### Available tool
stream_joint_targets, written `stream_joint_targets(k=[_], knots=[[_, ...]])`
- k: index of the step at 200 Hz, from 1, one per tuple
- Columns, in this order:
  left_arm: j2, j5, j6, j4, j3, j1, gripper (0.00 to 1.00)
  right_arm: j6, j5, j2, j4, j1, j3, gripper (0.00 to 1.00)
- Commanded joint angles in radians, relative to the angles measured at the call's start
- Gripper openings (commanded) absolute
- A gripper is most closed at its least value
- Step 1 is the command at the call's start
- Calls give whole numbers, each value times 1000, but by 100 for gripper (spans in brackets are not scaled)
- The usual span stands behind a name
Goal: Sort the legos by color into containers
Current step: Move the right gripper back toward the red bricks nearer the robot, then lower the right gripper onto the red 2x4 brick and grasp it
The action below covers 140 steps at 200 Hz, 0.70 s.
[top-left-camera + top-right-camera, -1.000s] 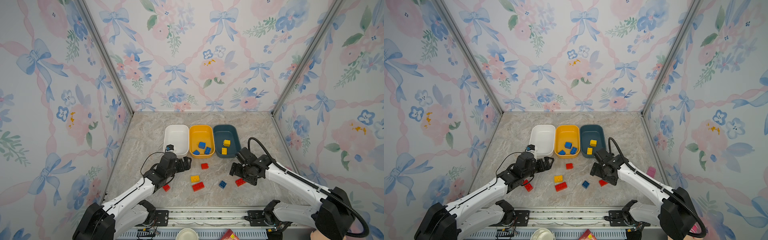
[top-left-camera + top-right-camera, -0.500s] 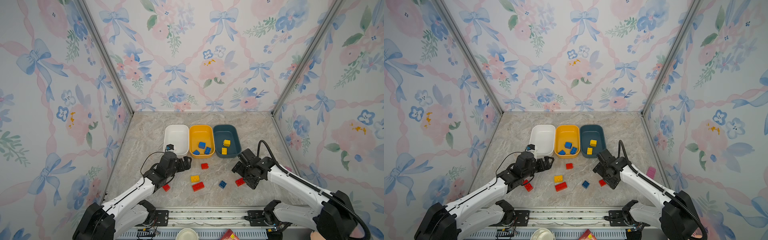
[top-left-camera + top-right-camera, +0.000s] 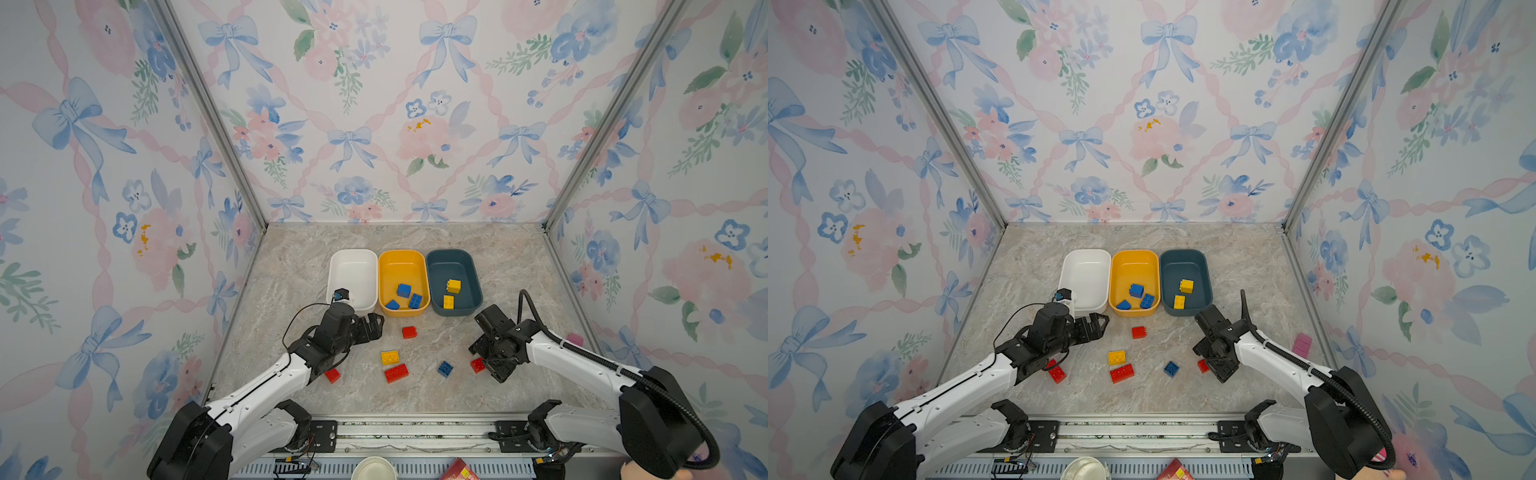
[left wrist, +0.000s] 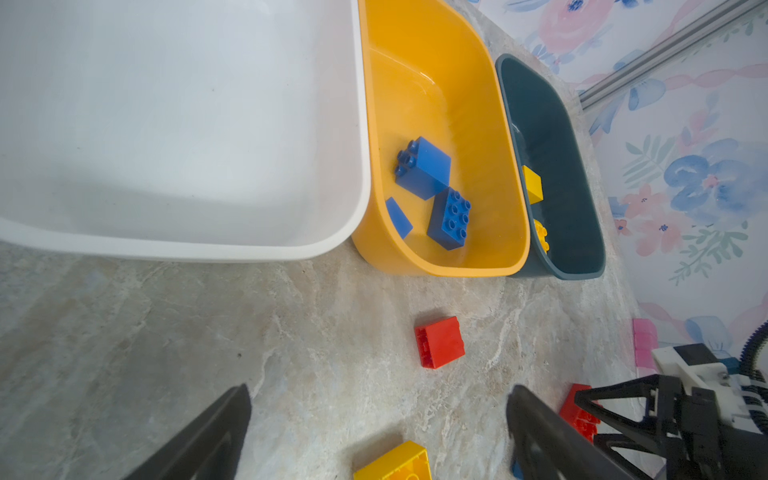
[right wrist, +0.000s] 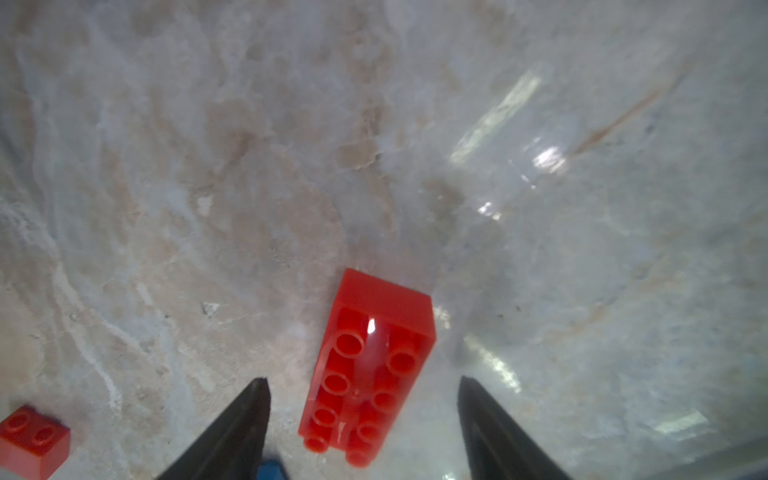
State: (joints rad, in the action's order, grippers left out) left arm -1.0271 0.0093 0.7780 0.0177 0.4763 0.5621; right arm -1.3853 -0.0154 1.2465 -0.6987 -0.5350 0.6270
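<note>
Three tubs stand in a row on the marble desk [image 3: 299, 266], sides touching. The white tub [image 3: 353, 270] shows only its bare floor. The yellow-orange tub [image 3: 401, 266] in the middle holds three blue bricks [image 3: 403, 290], bunched toward its near end. The dark teal tub [image 3: 451, 266] holds two yellow bricks [image 3: 454, 286], close together.

The right pincer [image 5: 361, 379] is down at the desk with its jaws apart, straddling a red oblong brick [image 5: 368, 361] that lies studs up. A gap shows on each side, so neither finger touches it and nothing is gripped.

The left pincer [image 4: 379, 390] is spread wide and holds nothing. It hovers just in front of the white tub, near a red square brick [image 3: 409, 332] lying on its side.

Loose on the desk between the arms lie a yellow brick [image 3: 390, 357], a second red oblong brick [image 3: 396, 372] just beside it, and a small blue brick [image 3: 445, 368]. Another red brick [image 3: 332, 375] lies partly under the left arm.
</note>
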Motion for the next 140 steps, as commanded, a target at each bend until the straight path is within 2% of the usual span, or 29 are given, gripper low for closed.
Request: stream_joint_targets(k=[1, 140], knots=[[-2, 10, -25, 17, 26, -5, 98, -18, -15, 19, 21, 12, -22, 71], [12, 7, -14, 21, 15, -4, 98, 22, -8, 59, 49, 42, -27, 39]])
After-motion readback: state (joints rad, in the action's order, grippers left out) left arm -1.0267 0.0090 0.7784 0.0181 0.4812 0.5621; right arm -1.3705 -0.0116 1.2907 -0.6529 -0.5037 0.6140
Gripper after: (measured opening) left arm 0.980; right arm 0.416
